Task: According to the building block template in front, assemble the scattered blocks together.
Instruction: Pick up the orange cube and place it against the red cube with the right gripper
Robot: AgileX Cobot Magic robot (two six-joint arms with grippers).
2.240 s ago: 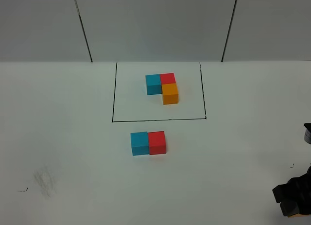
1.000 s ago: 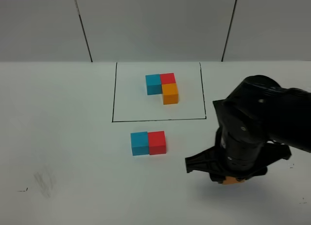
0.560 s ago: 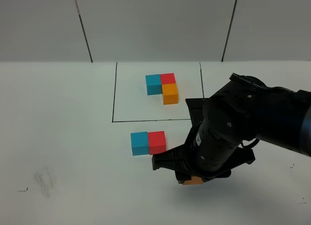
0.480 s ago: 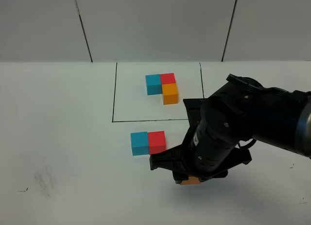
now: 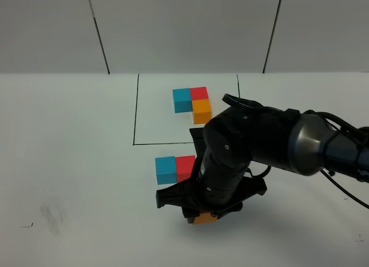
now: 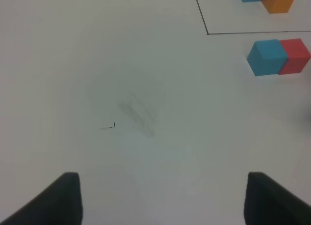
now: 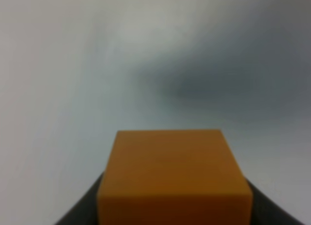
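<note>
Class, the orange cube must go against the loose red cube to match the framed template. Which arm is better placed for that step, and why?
The right. The right gripper is shut on the orange cube and hangs just in front of the red cube. The left gripper is open, empty, and off to the side of the pair.

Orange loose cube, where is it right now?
In the right gripper, low centre of the exterior high view: the orange cube sits just in front of the joined blue cube and red cube, outside the black frame.
</note>
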